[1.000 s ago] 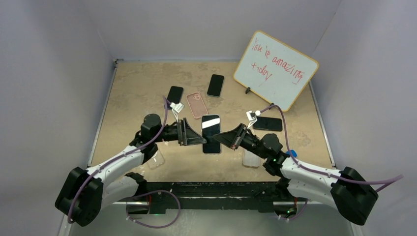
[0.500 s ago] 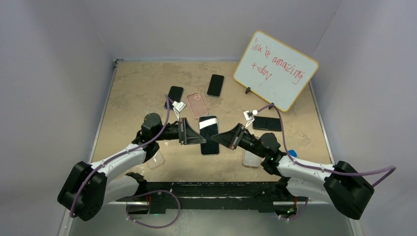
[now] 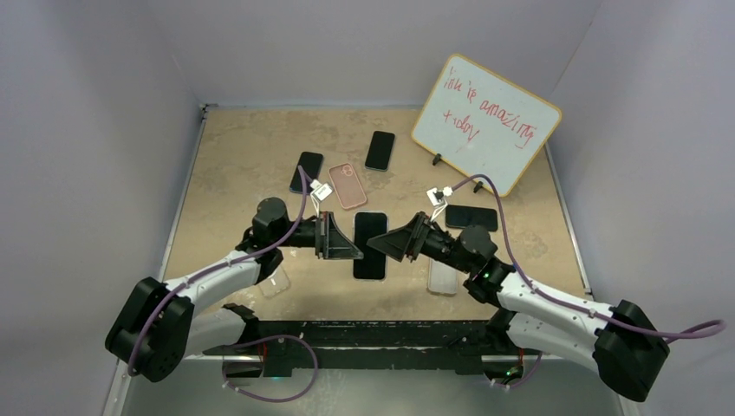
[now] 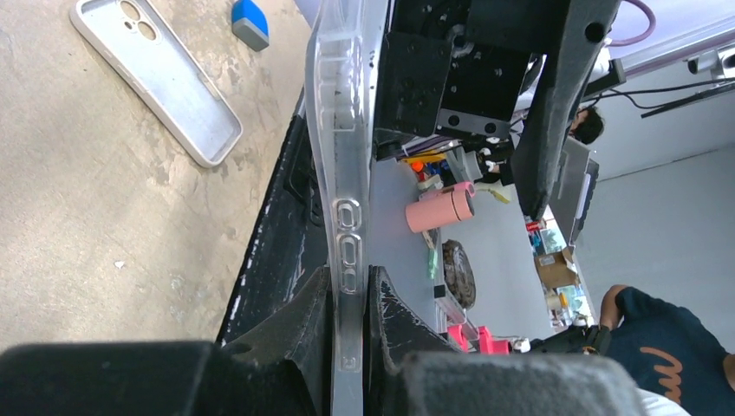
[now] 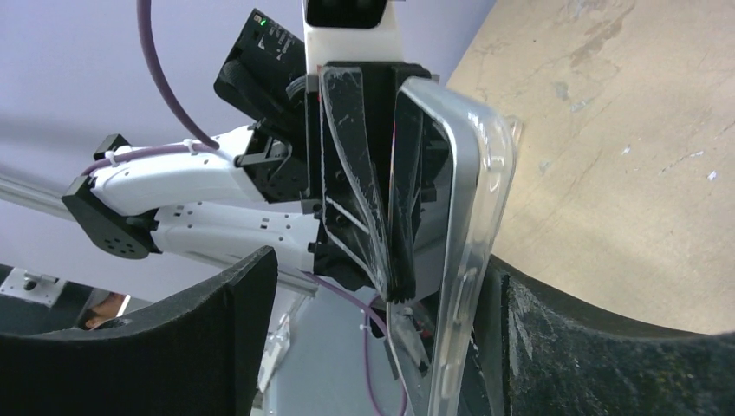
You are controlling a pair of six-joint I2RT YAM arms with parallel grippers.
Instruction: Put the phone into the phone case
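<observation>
A dark phone [image 3: 370, 245] in a clear phone case hangs above the table between both arms. My left gripper [image 3: 354, 248] is shut on its left edge. In the left wrist view the case's clear rim [image 4: 341, 156] is pinched between the fingers [image 4: 348, 284]. My right gripper [image 3: 382, 243] stands open at the phone's right edge. In the right wrist view the cased phone [image 5: 472, 208] rests against the right-hand finger [image 5: 598, 355], and the other finger [image 5: 191, 338] stands well apart from it.
On the table lie a pink case [image 3: 347, 185], black phones [image 3: 307, 169] [image 3: 380, 150] [image 3: 471, 217], and clear cases [image 3: 443, 279] [image 3: 276, 279]. A whiteboard [image 3: 485, 121] leans at the back right. The left wrist view shows a pale case [image 4: 160, 78] and a blue block [image 4: 250, 23].
My left gripper closed on the phone's left edge. My right gripper, which was gripping the right edge, opened. The phone shifted slightly left and toward the near side.
</observation>
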